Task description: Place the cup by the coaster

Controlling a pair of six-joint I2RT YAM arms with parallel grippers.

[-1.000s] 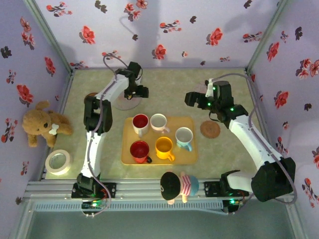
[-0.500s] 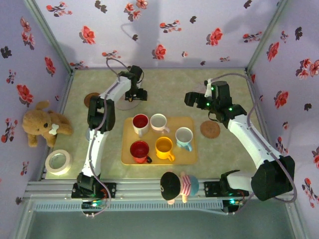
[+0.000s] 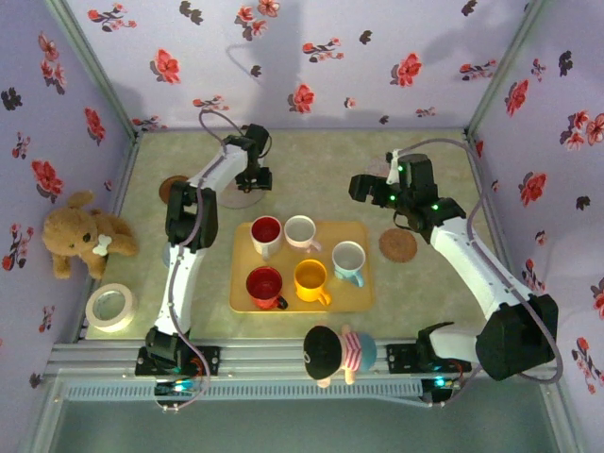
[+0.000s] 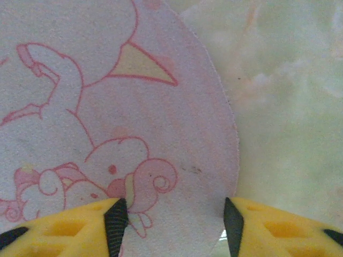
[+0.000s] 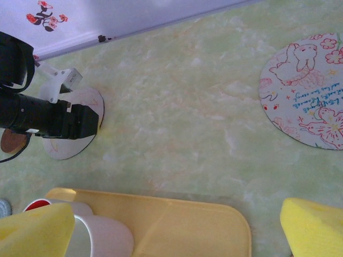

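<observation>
Floral walls ring the green table, where we judge no cup chosen yet: the cups (image 3: 312,278) sit on the tray (image 3: 354,297) mid-table, left gripper (image 4: 174,225) spread astride the rim of a cartoon coaster (image 4: 107,107) toward the far edge, right gripper (image 5: 174,235) spread empty, a second coaster (image 5: 305,91) with unreadable lettering.

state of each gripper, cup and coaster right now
left gripper: open, empty, over pink printed coaster's edge
right gripper: open, empty
yellow cup: upright on tray
red cup: upright on tray
white cup: upright on tray
light blue cup: upright on tray
red-lined cup: upright on tray
cork coaster: bare, right of tray
</observation>
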